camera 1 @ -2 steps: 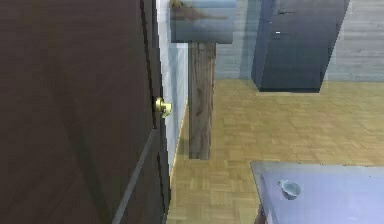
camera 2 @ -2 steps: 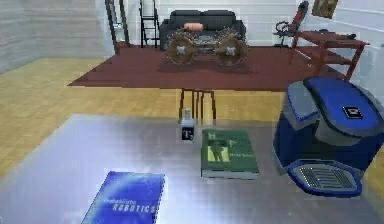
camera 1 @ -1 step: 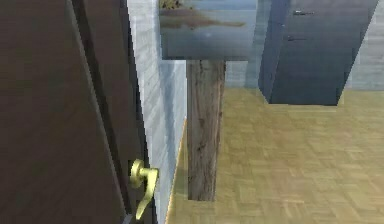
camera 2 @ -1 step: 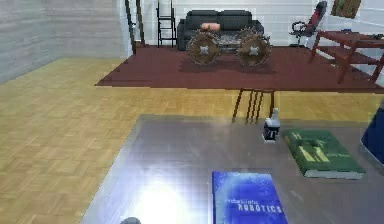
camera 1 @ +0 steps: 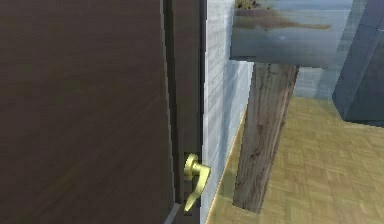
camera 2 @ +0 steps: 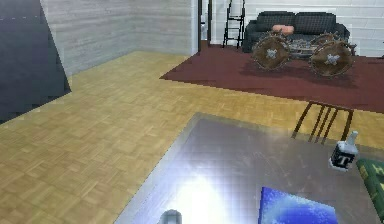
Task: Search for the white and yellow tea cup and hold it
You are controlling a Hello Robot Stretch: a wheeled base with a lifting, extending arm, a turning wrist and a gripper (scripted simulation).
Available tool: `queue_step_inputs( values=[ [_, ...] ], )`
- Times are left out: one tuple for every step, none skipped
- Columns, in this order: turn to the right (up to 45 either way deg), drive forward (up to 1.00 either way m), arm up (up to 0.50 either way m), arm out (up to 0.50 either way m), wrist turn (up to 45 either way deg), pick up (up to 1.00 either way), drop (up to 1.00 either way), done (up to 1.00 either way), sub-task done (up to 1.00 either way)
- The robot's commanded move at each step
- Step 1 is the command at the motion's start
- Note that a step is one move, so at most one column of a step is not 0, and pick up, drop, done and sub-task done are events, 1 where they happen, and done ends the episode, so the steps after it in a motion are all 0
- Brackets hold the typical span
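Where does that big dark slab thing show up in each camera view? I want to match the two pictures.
Forward view: the dark slab stands at the right edge, in the upper half.
Arm side view: what looks like the same dark slab is at the left edge, in the upper half.
Shared landmark: the parquet floor runs up to its foot in both.

Dark wooden door (camera 1: 80, 110) left of the rough wooden table leg (camera 1: 262, 130), and a small bottle (camera 2: 346, 152) on the glossy grey tabletop (camera 2: 230, 165).
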Motion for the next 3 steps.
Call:
queue_step_inputs(
  values=[
    [0.0, 0.00, 0.50, 0.00, 0.0, 0.00, 0.00, 0.00, 0.00],
    [0.0, 0.00, 0.32, 0.00, 0.0, 0.00, 0.00, 0.00, 0.00],
    [0.0, 0.00, 0.00, 0.10, 0.0, 0.00, 0.00, 0.00, 0.00]
  ],
)
